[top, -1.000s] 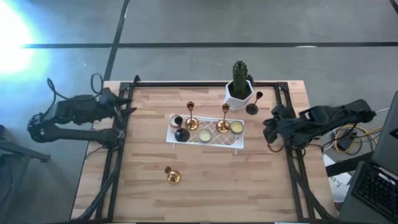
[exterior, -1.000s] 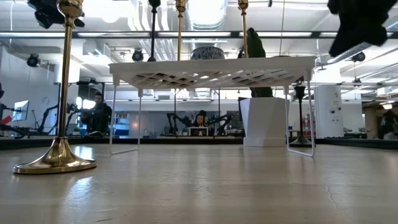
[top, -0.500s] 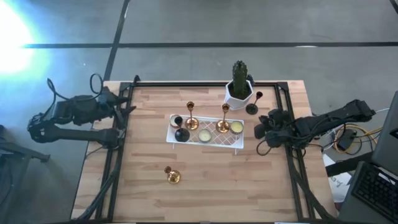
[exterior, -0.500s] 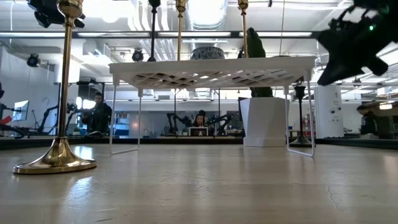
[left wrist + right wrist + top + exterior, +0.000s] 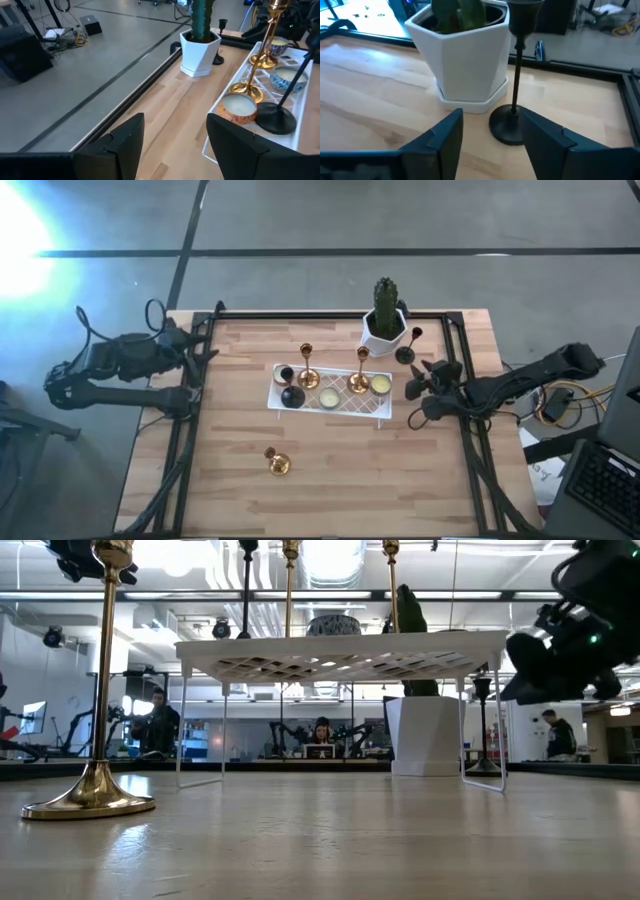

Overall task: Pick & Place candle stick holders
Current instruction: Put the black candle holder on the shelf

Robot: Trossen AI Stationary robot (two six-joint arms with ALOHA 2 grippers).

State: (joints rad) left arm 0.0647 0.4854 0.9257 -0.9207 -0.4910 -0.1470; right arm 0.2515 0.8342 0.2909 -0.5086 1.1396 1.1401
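High view: right gripper (image 5: 412,387) beside the matte black candle stick holder (image 5: 405,352) near the white geometric cactus pot (image 5: 384,330).

Right wrist view: fingers (image 5: 442,140) spread, holder base (image 5: 506,125) just ahead, upright, not gripped.

Left wrist view: left gripper (image 5: 172,140) spread, holding nothing, at the table's left edge.

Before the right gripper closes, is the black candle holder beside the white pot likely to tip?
Probably not. The black candle holder is tall, with a thin stem on a small round base. It looks stiff. The open right gripper faces the low stem, so tipping seems less likely.
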